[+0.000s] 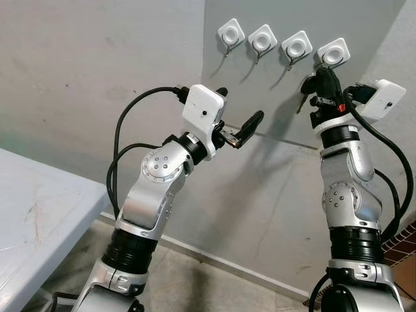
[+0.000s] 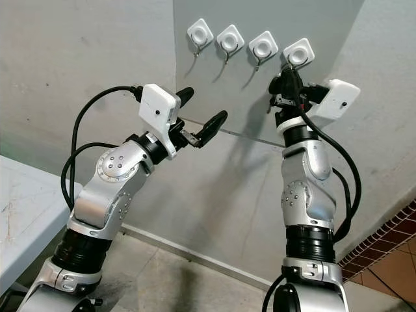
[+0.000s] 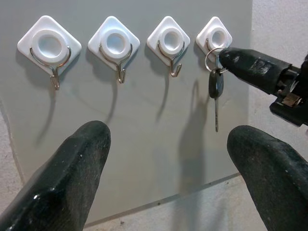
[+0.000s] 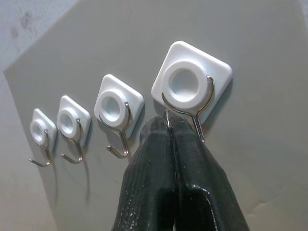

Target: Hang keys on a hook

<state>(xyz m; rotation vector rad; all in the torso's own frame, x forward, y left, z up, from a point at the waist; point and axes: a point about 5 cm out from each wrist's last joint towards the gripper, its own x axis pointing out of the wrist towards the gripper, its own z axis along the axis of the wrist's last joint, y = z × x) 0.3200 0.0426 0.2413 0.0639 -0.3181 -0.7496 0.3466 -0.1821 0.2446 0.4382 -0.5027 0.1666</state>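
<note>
Four hooks (image 3: 118, 50), one key (image 3: 215, 91)

4 white hooks (image 1: 281, 40) line the grey wall; the right gripper (image 1: 323, 77) reaches the rightmost, keys (image 1: 304, 97) dangling beside it.

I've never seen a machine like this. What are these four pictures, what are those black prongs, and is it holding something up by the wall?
It is a humanoid robot with two silver arms, each ending in a gripper of two black fingers. Two pictures come from cameras in its head, two from cameras on its wrists looking along the fingers. On the wall is a row of four white hooks. The right gripper is raised to the rightmost hook, fingers pinched on a key ring; the key dangles below it. The left gripper is open, pointing at the wall, holding nothing. A pale table stands on the robot's left.
</note>
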